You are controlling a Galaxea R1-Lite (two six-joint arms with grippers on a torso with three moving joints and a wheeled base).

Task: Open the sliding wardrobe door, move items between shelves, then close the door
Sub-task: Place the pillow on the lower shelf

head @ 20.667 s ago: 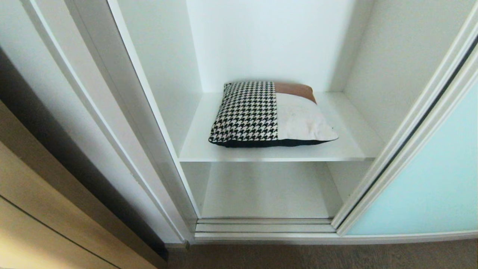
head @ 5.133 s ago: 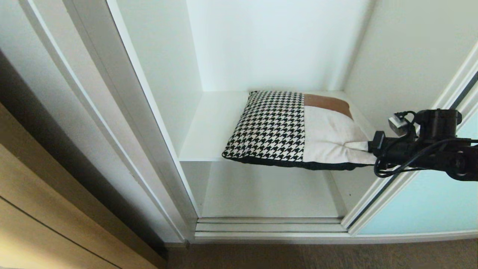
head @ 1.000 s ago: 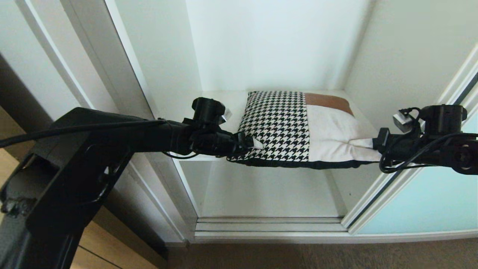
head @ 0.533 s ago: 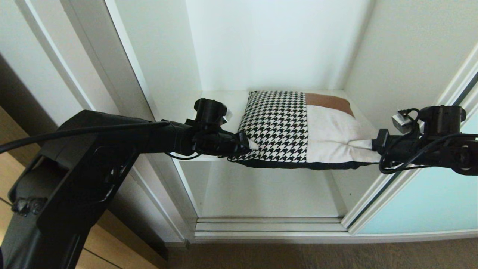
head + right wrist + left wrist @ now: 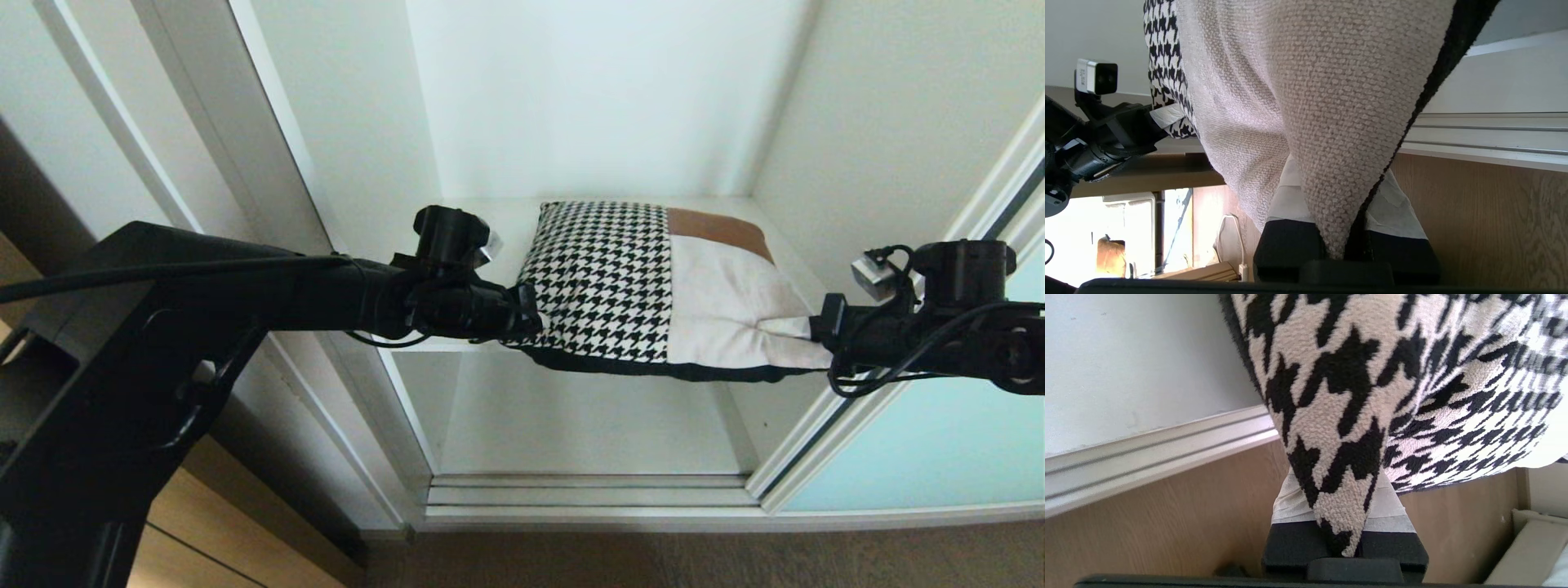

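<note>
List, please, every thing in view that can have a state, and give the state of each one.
sliding wardrobe door: slid open to the right.
cushion: pinched at its two front corners, front edge hanging past the upper shelf.
upper shelf: bears the back of the cushion.
lower shelf: holds nothing.
left gripper: shut on the houndstooth corner.
right gripper: shut on the cream corner.

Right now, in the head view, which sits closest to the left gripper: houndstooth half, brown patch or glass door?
1. Houndstooth half: pinched by the left gripper.
2. Brown patch: far right corner of the cushion.
3. Glass door: rightmost, slid aside.
</note>
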